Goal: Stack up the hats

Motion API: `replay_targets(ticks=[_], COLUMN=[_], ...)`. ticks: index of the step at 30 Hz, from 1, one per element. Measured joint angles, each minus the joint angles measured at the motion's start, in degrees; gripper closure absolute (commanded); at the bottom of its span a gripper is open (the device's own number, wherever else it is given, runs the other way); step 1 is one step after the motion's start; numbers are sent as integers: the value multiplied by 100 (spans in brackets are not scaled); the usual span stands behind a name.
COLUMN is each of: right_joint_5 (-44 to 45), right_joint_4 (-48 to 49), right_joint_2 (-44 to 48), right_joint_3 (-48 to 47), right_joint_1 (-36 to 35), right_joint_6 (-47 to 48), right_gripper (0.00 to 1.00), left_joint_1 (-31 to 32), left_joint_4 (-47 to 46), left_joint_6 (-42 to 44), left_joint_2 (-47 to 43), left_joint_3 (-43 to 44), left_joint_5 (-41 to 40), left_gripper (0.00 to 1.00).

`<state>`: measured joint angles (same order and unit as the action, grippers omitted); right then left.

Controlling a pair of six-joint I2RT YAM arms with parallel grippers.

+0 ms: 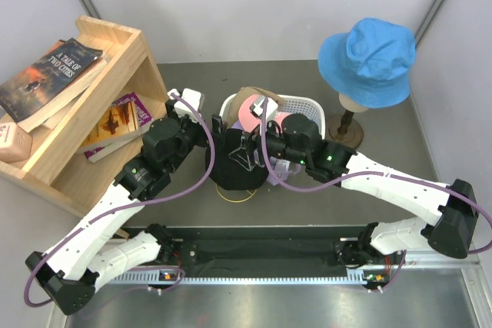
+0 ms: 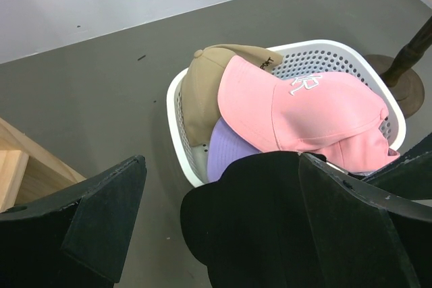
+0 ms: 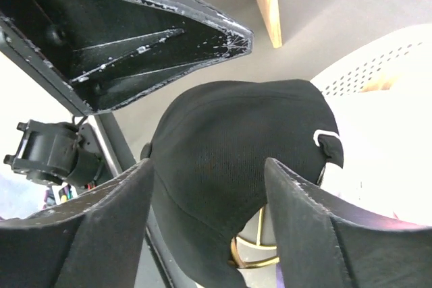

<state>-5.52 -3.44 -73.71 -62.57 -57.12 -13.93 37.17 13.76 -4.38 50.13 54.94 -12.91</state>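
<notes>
Black cap on the table between both arms, other caps piled in the basket.

From above, the soft black cap (image 1: 237,160) lies on the grey table (image 1: 384,128) just in front of the perforated white plastic basket (image 1: 319,107), with the left gripper (image 1: 206,130) and right gripper (image 1: 270,165) at its two sides; whether either touches it cannot be told here. A wooden shelf (image 1: 92,124) crowds the left edge, a blue bucket hat (image 1: 369,59) on its stand sits right. In the left wrist view, the pink cap (image 2: 317,109) rests over the tan cap (image 2: 202,85) and lavender cap (image 2: 229,153) in the basket; the fingers stand wide, the black cap between them, ungripped. In the right wrist view, the fingers (image 3: 88,227) are spread wide around the cap's black cloth, holding nothing.
</notes>
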Motion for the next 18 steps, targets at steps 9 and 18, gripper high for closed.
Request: replay_targets(ticks=[9, 18], right_joint_5=[120, 721], right_joint_4=[0, -208], right_joint_2=[22, 643], right_joint_3=[28, 28], right_joint_1=[0, 13], right_joint_6=[4, 96], right_gripper=[29, 26], left_joint_1=[2, 2], left_joint_4=[-7, -11], left_joint_6=[0, 4], left_joint_2=[2, -33], left_joint_3=[-11, -63], left_joint_5=[-4, -138], left_gripper=[1, 1])
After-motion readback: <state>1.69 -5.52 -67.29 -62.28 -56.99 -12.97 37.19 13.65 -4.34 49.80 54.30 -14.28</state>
